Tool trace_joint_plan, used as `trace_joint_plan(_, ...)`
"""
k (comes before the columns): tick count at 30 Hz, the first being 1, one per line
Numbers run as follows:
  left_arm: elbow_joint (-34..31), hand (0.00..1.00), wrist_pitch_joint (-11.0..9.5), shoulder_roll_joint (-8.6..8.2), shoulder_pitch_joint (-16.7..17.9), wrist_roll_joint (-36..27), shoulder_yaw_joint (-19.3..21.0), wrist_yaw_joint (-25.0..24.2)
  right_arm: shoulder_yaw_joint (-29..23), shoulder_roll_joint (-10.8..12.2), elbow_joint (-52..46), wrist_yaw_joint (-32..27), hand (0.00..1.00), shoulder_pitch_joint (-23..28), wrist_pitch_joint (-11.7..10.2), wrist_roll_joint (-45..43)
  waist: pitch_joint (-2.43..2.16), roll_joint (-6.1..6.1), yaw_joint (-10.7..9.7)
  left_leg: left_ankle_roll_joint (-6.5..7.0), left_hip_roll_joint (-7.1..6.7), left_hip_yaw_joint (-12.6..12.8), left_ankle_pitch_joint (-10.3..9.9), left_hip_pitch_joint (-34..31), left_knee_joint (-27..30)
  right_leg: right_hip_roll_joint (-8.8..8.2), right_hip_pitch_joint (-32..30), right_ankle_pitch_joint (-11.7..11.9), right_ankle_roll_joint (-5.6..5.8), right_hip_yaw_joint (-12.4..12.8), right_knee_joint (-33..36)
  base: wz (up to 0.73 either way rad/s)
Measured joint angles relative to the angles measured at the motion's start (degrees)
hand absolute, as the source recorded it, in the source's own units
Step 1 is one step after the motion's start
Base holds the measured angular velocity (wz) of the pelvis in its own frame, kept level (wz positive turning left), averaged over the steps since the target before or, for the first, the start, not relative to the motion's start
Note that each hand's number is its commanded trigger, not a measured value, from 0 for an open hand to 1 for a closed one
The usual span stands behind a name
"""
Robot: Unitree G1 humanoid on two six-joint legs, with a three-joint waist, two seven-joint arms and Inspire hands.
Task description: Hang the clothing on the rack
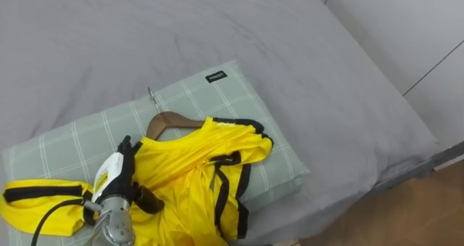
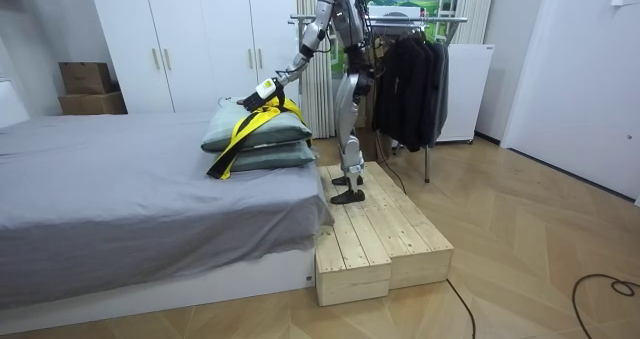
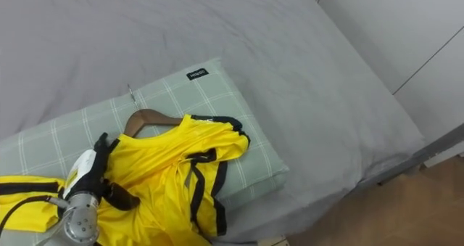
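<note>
A yellow shirt with black trim lies crumpled on a green checked pillow, hung on a wooden hanger. The hanger's metal hook points toward the far side of the bed. My left hand comes in from the lower left and rests on the shirt's left shoulder. Its dark fingers lie nearly straight along the cloth and the thumb sticks out to the right over it. In the room view the same hand reaches over the stacked pillows while I stand on a wooden platform beside the bed.
The grey bed spreads out beyond the pillow, and its edge drops to the wooden floor at the right. In the room view a clothes rack with dark garments stands behind me, and white wardrobes line the wall.
</note>
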Motion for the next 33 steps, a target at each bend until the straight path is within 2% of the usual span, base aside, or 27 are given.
trace_joint_plan(3,0.14,0.0,0.07,0.33,0.0,-3.58,0.17,-0.15,0.03,0.37,-0.01,-0.11,0.0,0.0,0.12,0.1,-0.26,-0.44,-0.18,0.0,0.11,0.0,0.0,0.0,0.24,0.06,-0.01,-0.01,-0.02,-0.03,0.2,0.0)
trace_joint_plan(8,0.48,0.0,0.09,0.38,0.0,-4.5,0.3,-0.2,0.04,0.6,-0.31,-0.1,0.0,0.01,0.11,0.16,-0.49,-0.84,-0.22,0.01,0.2,-0.01,0.0,-0.12,0.61,0.09,0.02,0.02,-0.05,-0.02,0.33,0.0)
trace_joint_plan(22,0.52,0.0,0.12,0.83,-0.5,-4.52,0.31,-0.87,1.71,0.64,-0.34,-0.57,0.0,-0.06,-0.06,2.03,-0.46,-0.88,-0.38,0.0,0.39,-0.57,-0.01,-0.94,0.92,0.39,-0.33,0.12,-0.21,-0.29,0.2,0.01)
trace_joint_plan(28,0.53,0.0,0.38,0.93,-0.97,-4.47,0.29,-0.95,1.72,0.48,-0.33,-0.64,0.0,-0.06,-0.13,2.38,-0.24,-0.42,-0.39,-0.02,0.44,-0.78,-0.03,-0.94,0.72,0.45,-0.47,0.2,-0.33,-0.27,0.27,0.0)
trace_joint_plan(33,0.49,0.0,0.41,1.0,-1.21,-4.34,0.21,-0.95,1.68,-0.14,-0.31,-0.57,0.0,-0.15,-0.18,2.48,0.26,0.79,-0.68,-0.05,0.62,-0.67,-0.03,-1.3,0.61,0.62,-1.12,0.39,-0.47,-0.28,0.61,0.0)
